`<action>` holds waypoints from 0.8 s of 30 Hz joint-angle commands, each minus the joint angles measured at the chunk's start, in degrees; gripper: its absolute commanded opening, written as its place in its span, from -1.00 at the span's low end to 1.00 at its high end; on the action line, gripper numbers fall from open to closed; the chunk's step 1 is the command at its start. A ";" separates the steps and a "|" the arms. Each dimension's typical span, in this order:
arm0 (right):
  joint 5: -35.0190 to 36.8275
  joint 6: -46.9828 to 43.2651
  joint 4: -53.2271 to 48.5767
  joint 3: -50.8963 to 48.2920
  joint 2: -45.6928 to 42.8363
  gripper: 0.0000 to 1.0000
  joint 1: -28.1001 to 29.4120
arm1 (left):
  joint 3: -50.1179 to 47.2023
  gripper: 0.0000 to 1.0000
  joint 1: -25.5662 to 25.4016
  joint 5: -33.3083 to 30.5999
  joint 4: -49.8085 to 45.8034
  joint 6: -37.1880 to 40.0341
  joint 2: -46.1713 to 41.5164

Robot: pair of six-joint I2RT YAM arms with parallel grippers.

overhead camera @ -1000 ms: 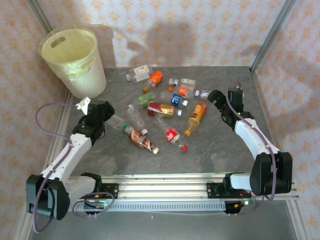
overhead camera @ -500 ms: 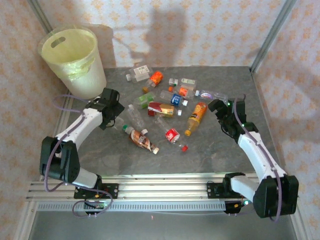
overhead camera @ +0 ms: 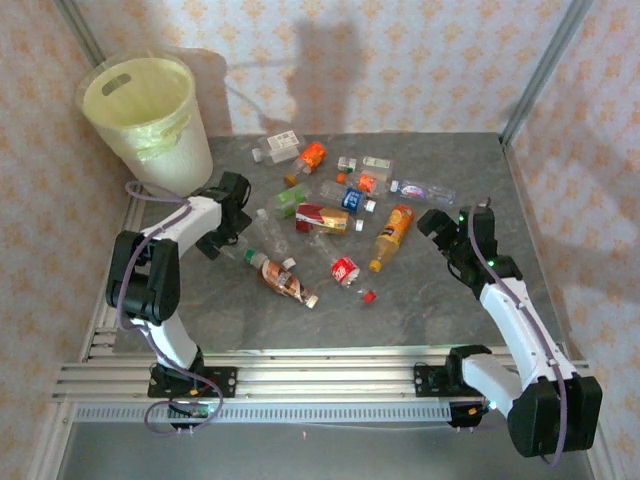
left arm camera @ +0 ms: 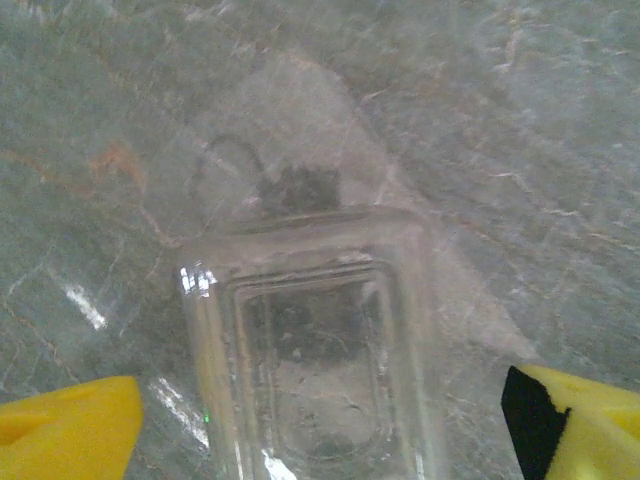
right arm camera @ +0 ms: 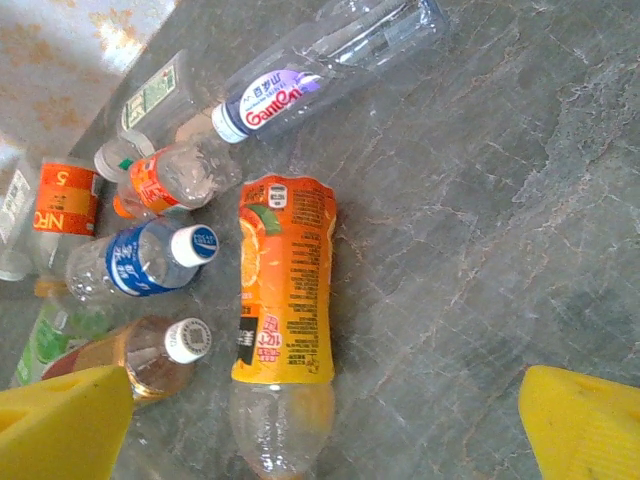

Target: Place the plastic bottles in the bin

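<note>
**A:** The left gripper (left arm camera: 320, 425) hangs spread over a clear, square-bottomed plastic bottle (left arm camera: 310, 330), one yellow finger on each side and neither touching. It looks like the grasp step.

**B:** Next it needs a square squeeze, then a carry to the big round cream-white bin (overhead camera: 172, 165) at far left. The right gripper (right arm camera: 322, 420) gapes above an orange-labelled plastic bottle (right arm camera: 285, 290).

**A:** Grey stone-look table (overhead camera: 430, 300), floral wallpaper (overhead camera: 400, 60).

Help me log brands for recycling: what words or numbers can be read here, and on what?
"Ganten": blue-and-white label of the long clear bottle.
"NRC", "5": orange-labelled bottle at the left edge.
Label of the orange juice bottle, cap of the blue-labelled bottle: print too small to read.
Overhead view: all labels too small.
</note>
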 commanded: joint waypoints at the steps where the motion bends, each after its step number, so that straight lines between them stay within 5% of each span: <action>1: 1.22 -2.76 -1.37 0.75 -0.32 0.98 0.06 | -1.80 0.73 0.68 1.36 2.31 -1.10 2.01; 13: -0.04 -5.41 0.13 3.27 2.43 0.98 0.06 | -6.63 0.14 2.51 -0.27 8.25 1.17 -0.83; 19: 3.05 -9.44 1.24 5.95 2.13 0.98 0.08 | -2.78 0.03 2.63 -7.51 6.14 9.53 -12.59; 24: 2.63 -9.31 6.42 6.82 2.17 0.98 0.01 | -1.76 0.02 2.56 -15.44 13.78 18.93 -25.49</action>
